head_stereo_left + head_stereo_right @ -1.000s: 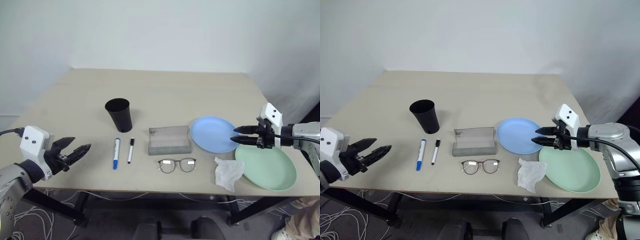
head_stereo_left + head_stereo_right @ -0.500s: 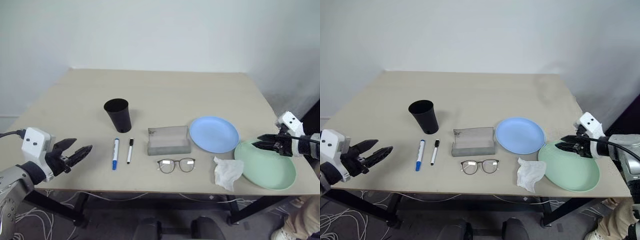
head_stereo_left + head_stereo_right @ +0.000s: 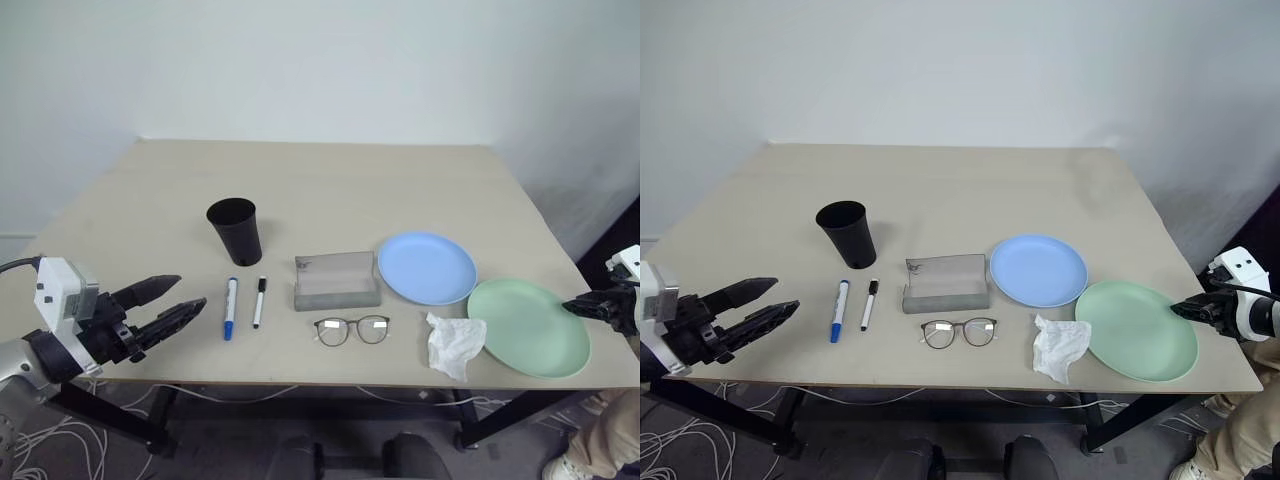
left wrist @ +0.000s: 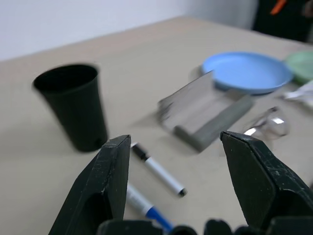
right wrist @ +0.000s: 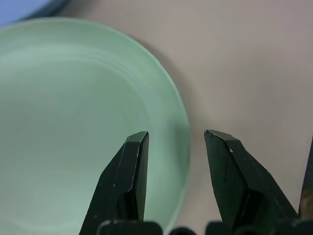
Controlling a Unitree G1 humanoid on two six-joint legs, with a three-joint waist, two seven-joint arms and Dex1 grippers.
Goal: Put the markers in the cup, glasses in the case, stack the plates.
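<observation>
A black cup (image 3: 233, 228) stands left of centre. In front of it lie two markers, one blue-capped (image 3: 229, 307) and one black-capped (image 3: 259, 301). The grey case (image 3: 337, 281) sits mid-table with the glasses (image 3: 352, 329) just in front of it. The light blue plate (image 3: 428, 267) and the mint green plate (image 3: 528, 326) lie side by side on the right. My left gripper (image 3: 190, 293) hovers open at the table's front left, pointing toward the markers (image 4: 159, 171). My right gripper (image 3: 1180, 308) is open and empty at the green plate's right rim (image 5: 181, 127).
A crumpled white tissue (image 3: 453, 344) lies in front of the two plates, touching the green one. The table's right edge (image 3: 560, 255) runs close behind my right gripper. The back half of the table (image 3: 320, 175) is bare.
My right gripper has swept right, from the blue plate's edge across the green plate to its outer rim. My left gripper has edged inward and up toward the markers.
</observation>
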